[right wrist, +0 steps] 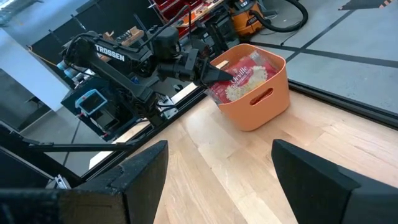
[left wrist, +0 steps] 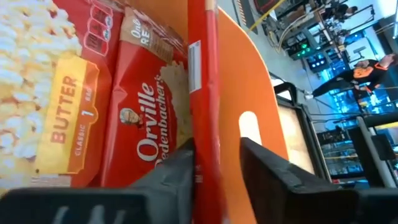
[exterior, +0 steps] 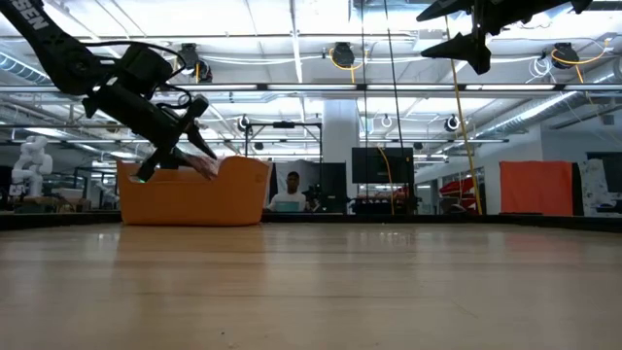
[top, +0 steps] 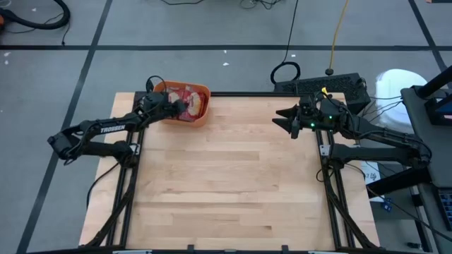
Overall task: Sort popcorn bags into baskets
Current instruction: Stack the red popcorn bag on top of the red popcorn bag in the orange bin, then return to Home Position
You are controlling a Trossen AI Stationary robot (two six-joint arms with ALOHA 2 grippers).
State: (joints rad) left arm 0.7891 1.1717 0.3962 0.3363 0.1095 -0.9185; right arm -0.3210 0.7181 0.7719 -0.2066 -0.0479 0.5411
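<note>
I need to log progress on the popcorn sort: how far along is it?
Done: several bags already lie in the orange tub. In hand: the left gripper is at the tub with one more bag edge-on between its fingers, which look loosened around it. Left: no bags show on the table, so this may be the last. The right gripper waits open over the table's right side.

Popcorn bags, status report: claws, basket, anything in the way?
Left claw over basket, fingers astride an edge-on bag, grip unclear. Right claw open, waiting high over table's right edge. Other bags in basket. Nothing in the way.
</note>
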